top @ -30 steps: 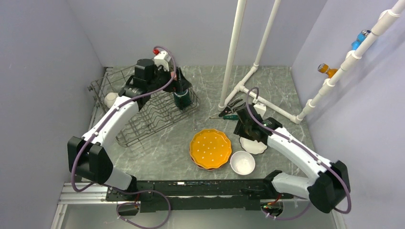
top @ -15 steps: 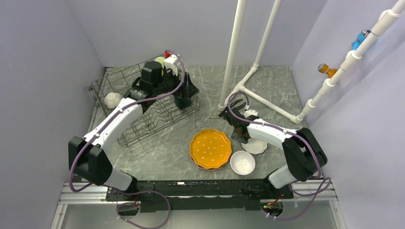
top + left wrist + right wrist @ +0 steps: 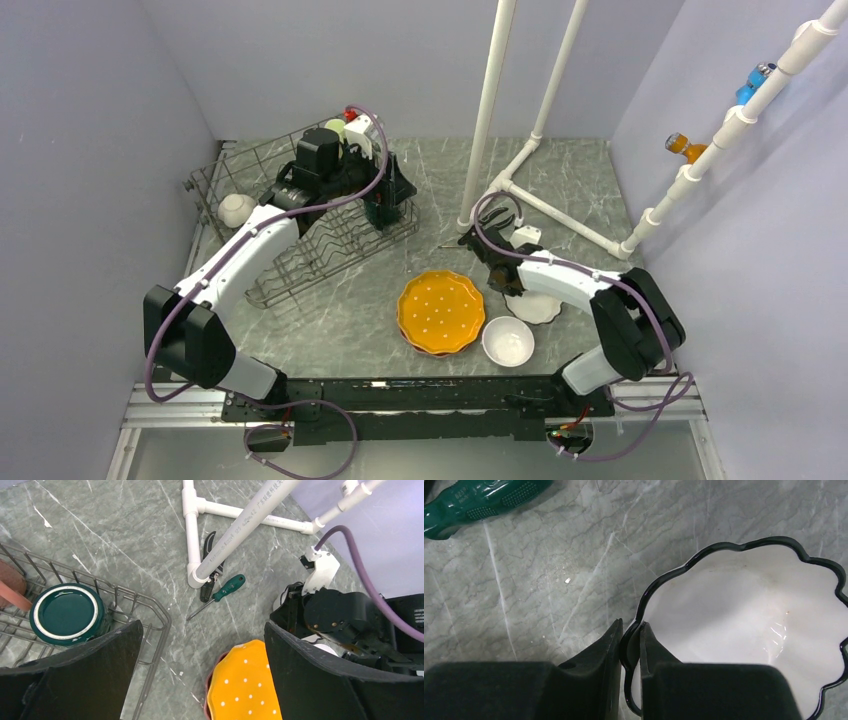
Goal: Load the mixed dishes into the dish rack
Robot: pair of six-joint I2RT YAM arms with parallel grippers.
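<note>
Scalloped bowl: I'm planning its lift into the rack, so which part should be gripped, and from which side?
On the scalloped bowl, take the thin rim from above, one finger inside and one outside, on the side nearest the screwdriver. It sits upright with its mouth open and looks too wide to span. The right fingers pinch that wall there.

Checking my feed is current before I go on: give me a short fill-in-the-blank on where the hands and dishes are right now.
1. The right hand pinches the rim of the black-edged scalloped white bowl, one finger inside and one ____.
2. The dark teal mug stands ____ the dark grey wire dish rack.
3. The left hand hangs with its jaws ____.
4. Beside the black-handled pliers lies a screwdriver with a ____ handle.
Missing words: outside; inside; open; green.
</note>
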